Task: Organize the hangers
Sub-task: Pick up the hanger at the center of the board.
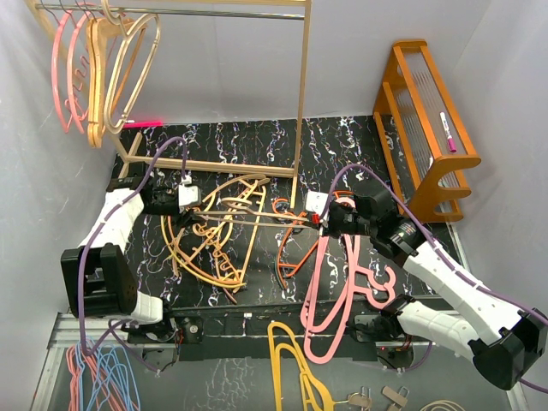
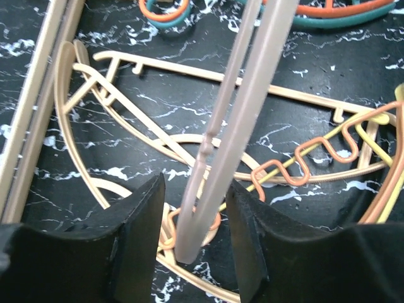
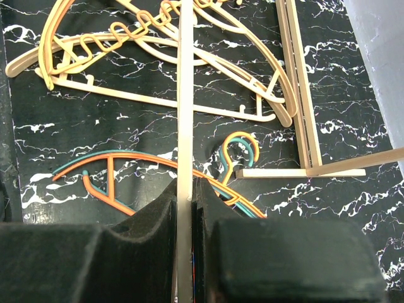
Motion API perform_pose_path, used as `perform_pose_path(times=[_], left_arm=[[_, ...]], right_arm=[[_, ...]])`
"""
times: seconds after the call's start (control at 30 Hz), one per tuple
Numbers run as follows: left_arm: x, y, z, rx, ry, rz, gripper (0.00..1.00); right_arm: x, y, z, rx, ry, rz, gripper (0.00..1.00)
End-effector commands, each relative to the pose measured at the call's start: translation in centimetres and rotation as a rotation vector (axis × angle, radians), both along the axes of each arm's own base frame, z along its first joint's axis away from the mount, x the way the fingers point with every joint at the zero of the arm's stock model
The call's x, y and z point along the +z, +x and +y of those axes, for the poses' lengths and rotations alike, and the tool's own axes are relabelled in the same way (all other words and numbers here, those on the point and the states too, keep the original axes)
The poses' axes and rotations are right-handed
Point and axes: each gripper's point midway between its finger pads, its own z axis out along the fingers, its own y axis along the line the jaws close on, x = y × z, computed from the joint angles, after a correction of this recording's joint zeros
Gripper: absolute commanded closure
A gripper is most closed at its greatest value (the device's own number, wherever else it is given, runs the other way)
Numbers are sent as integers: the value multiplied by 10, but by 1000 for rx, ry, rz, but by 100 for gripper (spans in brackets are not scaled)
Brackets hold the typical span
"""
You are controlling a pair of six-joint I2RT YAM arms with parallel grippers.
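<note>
**Pale hanger spans both grippers above the loose pile**

Nearest, past the mat's front edge, lie a mustard-yellow hanger (image 1: 295, 355) and a blue-and-pink bunch (image 1: 98, 377). On the black marbled surface (image 1: 360, 145), pink hangers (image 1: 312, 287) lie under the right arm. The right gripper (image 3: 186, 186) is pressed together on the straight bar of a pale wood-tan hanger (image 3: 185, 95). This hanger runs across to the left gripper (image 2: 196, 183), whose jaws stand spread on either side of its other end, a small gap at each side. Beneath it tan and yellow-orange hangers (image 1: 214, 244) lie tangled, with orange-and-teal hangers (image 3: 113, 164) beside them. Farthest, on the garment rack (image 1: 301, 94), hung pink hangers (image 1: 62, 68) and hung wood-tan hangers (image 1: 107, 77) crowd the rail's left end.
</note>
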Motion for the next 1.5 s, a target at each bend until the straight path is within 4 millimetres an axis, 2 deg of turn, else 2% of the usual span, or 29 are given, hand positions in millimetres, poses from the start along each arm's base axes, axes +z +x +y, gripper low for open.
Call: perform_pose_path(times=[0.0,0.13,0.3,0.37,0.43,0.53,0.57,0.6,0.63,0.67,0.77,0.83,0.93,1.1,1.17,1.23,1.3,1.37,1.47], left_arm=[[-13,-15,5,-13,0,32,59],[-14,-15,12,9,-15,40,61],[-10,-15,13,2,-33,48,85],[-6,-17,10,-4,-51,49,88],[-2,-19,9,-8,-67,46,100],[9,-26,5,-36,-80,38,100],[15,-30,5,-32,-83,58,100],[21,-30,6,-2,-82,86,100],[29,-26,8,63,-81,133,100],[38,-22,12,139,-73,169,100],[59,-19,30,367,-5,195,100],[75,-30,39,492,10,205,100],[103,-48,49,681,2,213,100],[149,-72,81,1055,-35,133,100],[160,-89,90,1133,-32,92,100],[162,-103,97,1189,-18,71,100],[160,-110,104,1240,3,85,100],[162,-110,103,1259,-6,128,100],[186,-98,97,1255,-65,164,100]], right_arm=[[44,13,6,-1,89,-116,92],[43,14,6,1,90,-112,92],[42,14,7,9,95,-102,92],[44,13,8,13,106,-100,92],[44,13,9,14,112,-99,92],[44,16,11,2,125,-88,91],[47,19,11,-17,137,-84,77],[52,23,10,-46,156,-81,50],[58,25,10,-66,177,-86,9],[65,30,9,-94,198,-100,3],[94,49,-1,-231,265,-126,2],[117,67,-15,-386,338,-130,2],[145,83,-35,-577,459,-106,2],[178,79,-44,-620,561,-89,2],[190,79,-49,-638,612,-111,2],[201,81,-54,-661,657,-123,2],[207,80,-49,-629,683,-107,2],[205,77,-37,-572,690,-64,2],[195,74,-26,-523,687,-26,2]])
